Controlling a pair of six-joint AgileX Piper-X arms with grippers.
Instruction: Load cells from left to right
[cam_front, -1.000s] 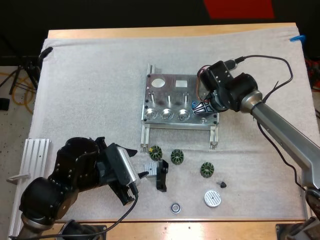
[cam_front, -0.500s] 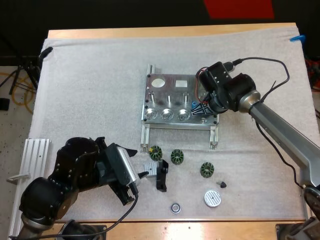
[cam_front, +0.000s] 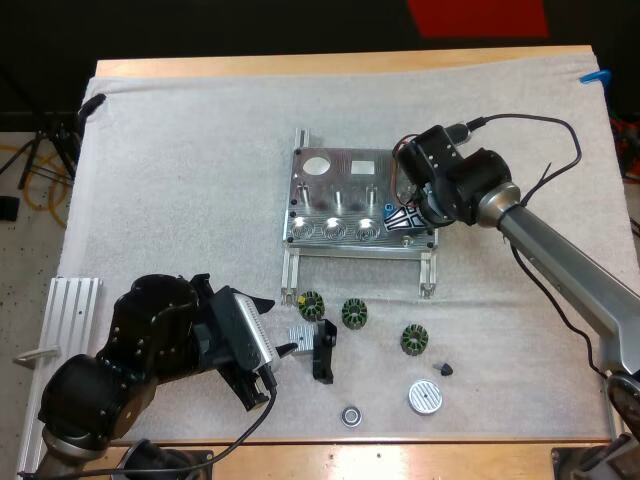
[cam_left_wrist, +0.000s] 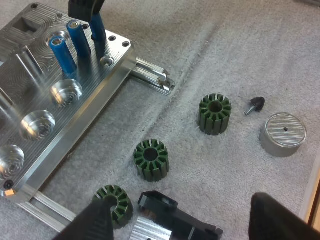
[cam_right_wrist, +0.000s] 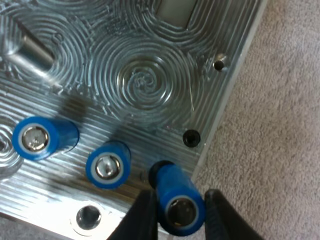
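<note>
The metal fixture (cam_front: 335, 175) sits mid-mat. Two blue cells (cam_right_wrist: 44, 138) (cam_right_wrist: 108, 165) stand upright in it, also seen as cells (cam_left_wrist: 62, 51) (cam_left_wrist: 79, 36) from the left wrist. My right gripper (cam_front: 401, 216) (cam_right_wrist: 179, 216) is shut on a third blue cell (cam_right_wrist: 178, 202) at the fixture's front right corner, beside the other two. The cell's lower end meets the plate; I cannot tell if it is seated. My left gripper (cam_front: 277, 326) (cam_left_wrist: 182, 220) is open above the dark parts in front of the fixture.
Three dark green toothed rings (cam_front: 312, 305) (cam_front: 354, 313) (cam_front: 416, 339) lie in front of the fixture. Nearby are a black bracket (cam_front: 323, 354), a silver cap (cam_front: 425, 397), a small black knob (cam_front: 445, 368) and a small ring (cam_front: 350, 414). A ribbed aluminium rail (cam_front: 70, 310) lies at the left edge.
My right gripper has moved down slightly with the blue cell over the fixture's front right corner. The left arm has not moved.
</note>
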